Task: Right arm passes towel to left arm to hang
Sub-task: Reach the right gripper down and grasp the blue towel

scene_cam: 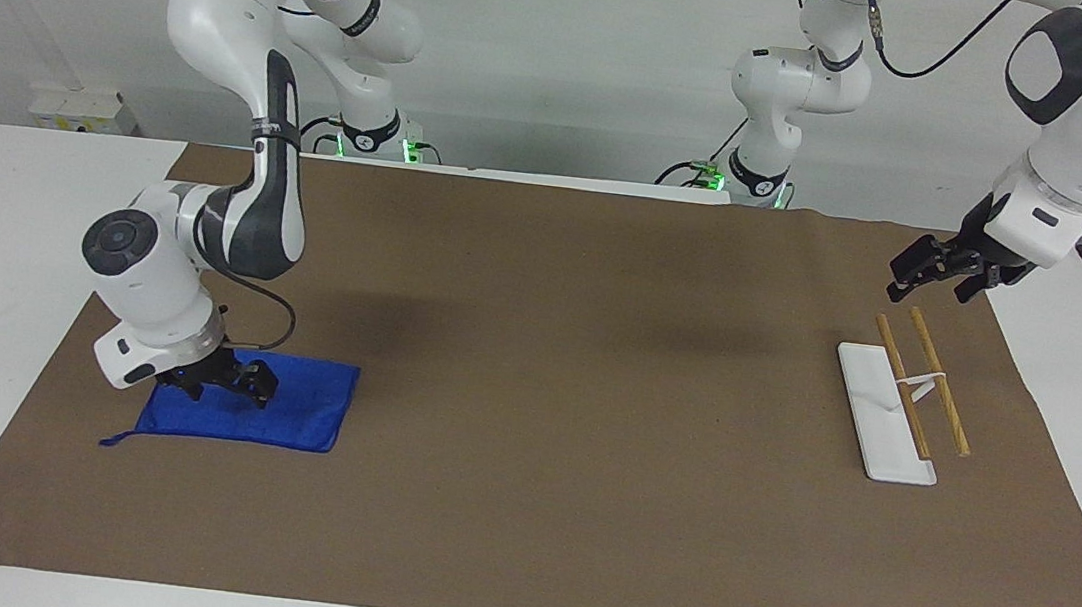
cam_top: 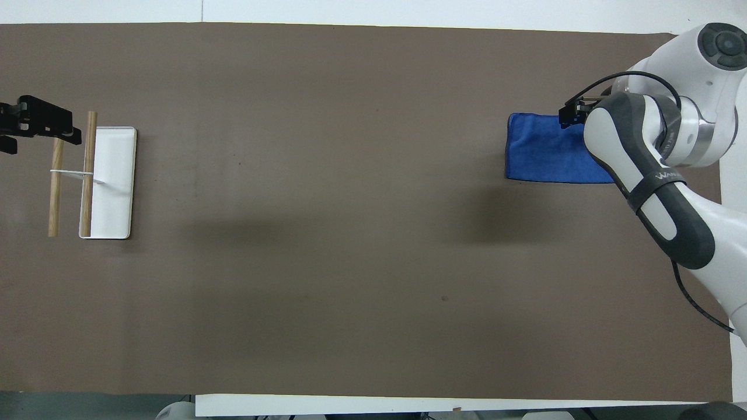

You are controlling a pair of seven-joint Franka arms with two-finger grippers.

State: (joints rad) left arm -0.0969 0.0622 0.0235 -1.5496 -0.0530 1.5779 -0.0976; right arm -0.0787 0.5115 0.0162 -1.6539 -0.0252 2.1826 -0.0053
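Right gripper (scene_cam: 225,389) low on towel (scene_cam: 298,416), jaws apart (contact unclear). Left gripper (scene_cam: 941,275) over rack (scene_cam: 903,402); jaws open.

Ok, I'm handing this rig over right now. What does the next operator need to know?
Right gripper: low over the blue towel, jaws open, nothing gripped.
Left gripper: waiting above the wooden-rail rack, holding nothing.
Towel lies flat on the brown mat at the right arm's end; rack stands at the left arm's end.
Done: approach only.
Left: grasp, lift, pass to the left gripper, hang.
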